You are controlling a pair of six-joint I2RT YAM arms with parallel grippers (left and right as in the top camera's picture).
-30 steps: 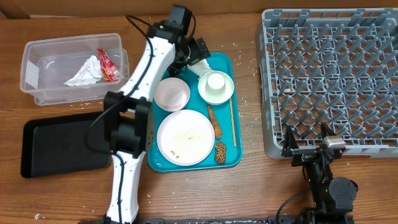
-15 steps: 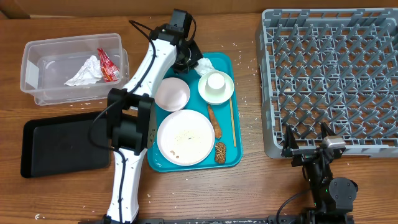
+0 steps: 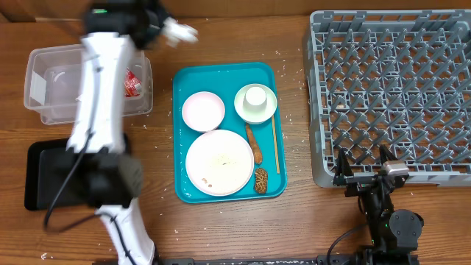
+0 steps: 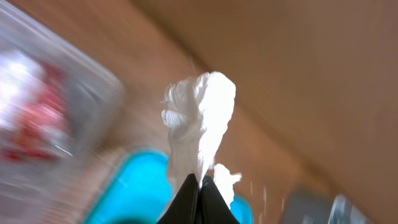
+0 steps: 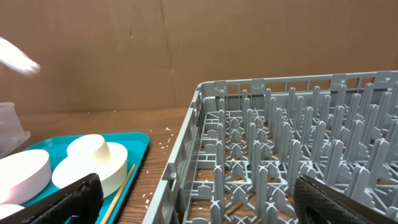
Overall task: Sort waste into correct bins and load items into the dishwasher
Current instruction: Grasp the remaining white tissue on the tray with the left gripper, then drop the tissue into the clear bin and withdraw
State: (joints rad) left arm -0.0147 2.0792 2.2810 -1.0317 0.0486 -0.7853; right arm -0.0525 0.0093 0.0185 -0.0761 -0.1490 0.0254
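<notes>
My left gripper [image 3: 165, 28] is shut on a crumpled white napkin [image 3: 180, 32], held in the air beyond the teal tray's far-left corner and just right of the clear tub [image 3: 35, 73]. The left wrist view shows the napkin [image 4: 199, 118] standing up from the closed fingertips [image 4: 200, 182]. A red wrapper [image 3: 134, 78] lies in the tub. On the teal tray [image 3: 180, 88] sit a small plate [image 3: 203, 110], a cup on a bowl [image 3: 255, 99], a large plate [image 3: 219, 162], two brown scraps [image 3: 254, 141], [image 3: 260, 180] and a wooden stick [image 3: 276, 143]. My right gripper [image 3: 362, 160] stands open at the dish rack's [image 3: 390, 81] near edge, holding nothing.
The black tray [image 3: 44, 173] lies at the front left, partly under my left arm. White rice grains [image 3: 294, 110] are scattered between the teal tray and the rack. In the right wrist view the rack wall [image 5: 186, 155] stands between my open fingers.
My left gripper shut on the napkin at the teal tray's far edge, then lifted it and swung left toward the clear tub. The right arm has not moved.
</notes>
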